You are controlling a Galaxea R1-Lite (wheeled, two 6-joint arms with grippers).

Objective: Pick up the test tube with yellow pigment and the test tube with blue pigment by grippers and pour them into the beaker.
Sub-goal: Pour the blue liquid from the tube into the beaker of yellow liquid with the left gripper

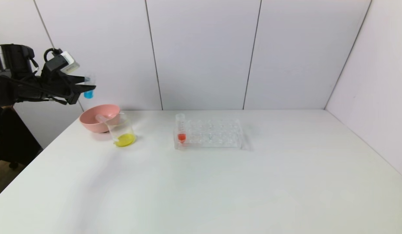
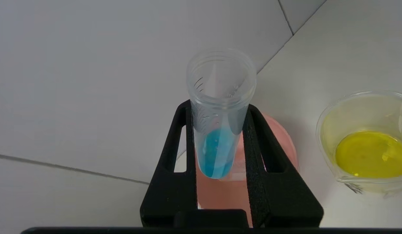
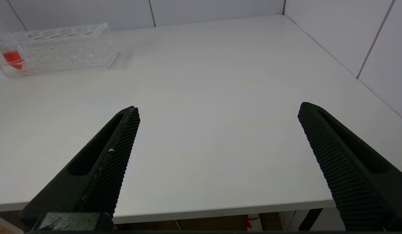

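My left gripper (image 1: 87,85) is shut on the test tube with blue pigment (image 1: 88,92) and holds it upright, high above the pink bowl (image 1: 90,121) at the table's far left. In the left wrist view the tube (image 2: 217,143) sits between the two black fingers (image 2: 184,136), blue liquid in its tip. The beaker (image 1: 123,131) stands just right of the bowl with yellow liquid in its bottom; it also shows in the left wrist view (image 2: 367,143). No tube holding yellow liquid shows. My right gripper (image 3: 219,109) is open and empty over the table's near edge.
An empty clear tube (image 1: 101,118) lies in the pink bowl. A clear tube rack (image 1: 214,134) stands mid-table with a red-tipped tube (image 1: 181,130) at its left end. The white table (image 1: 220,188) meets walls at the back and right.
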